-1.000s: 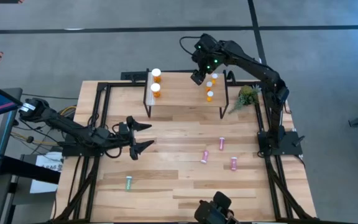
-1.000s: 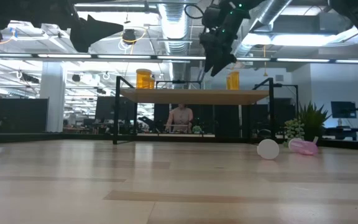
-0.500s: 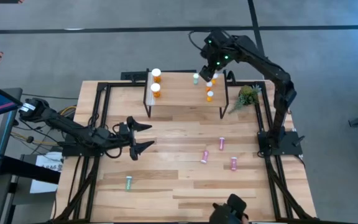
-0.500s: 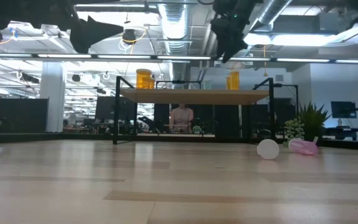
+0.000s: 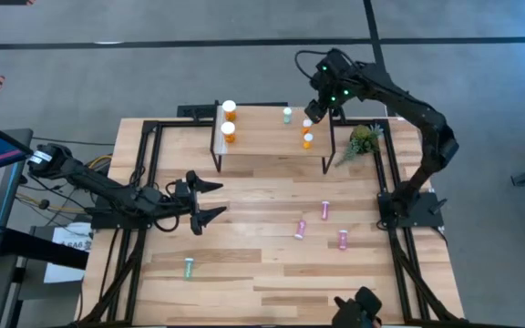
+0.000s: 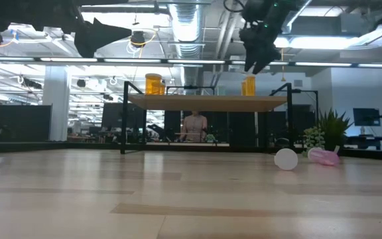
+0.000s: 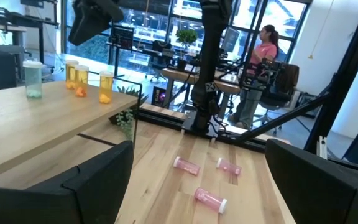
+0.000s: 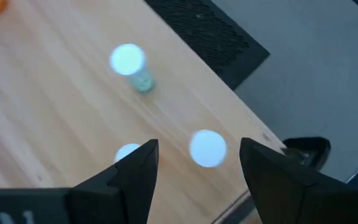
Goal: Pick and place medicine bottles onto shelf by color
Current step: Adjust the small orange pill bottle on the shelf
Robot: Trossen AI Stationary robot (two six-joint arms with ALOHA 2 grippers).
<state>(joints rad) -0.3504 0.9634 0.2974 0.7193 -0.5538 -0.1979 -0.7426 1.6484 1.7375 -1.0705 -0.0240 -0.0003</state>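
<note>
The right hand (image 5: 315, 108), fingers apart and empty, hovers over the raised light-wood shelf (image 5: 262, 137) near an upright pale-green white-capped pill bottle (image 5: 287, 115), while the open left hand (image 5: 210, 199) waits above the wooden bench (image 5: 262, 264).

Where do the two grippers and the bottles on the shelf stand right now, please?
Right gripper open above shelf, empty. Left gripper open, idle over table. Green bottle upright on shelf. Nothing in the way.
</note>
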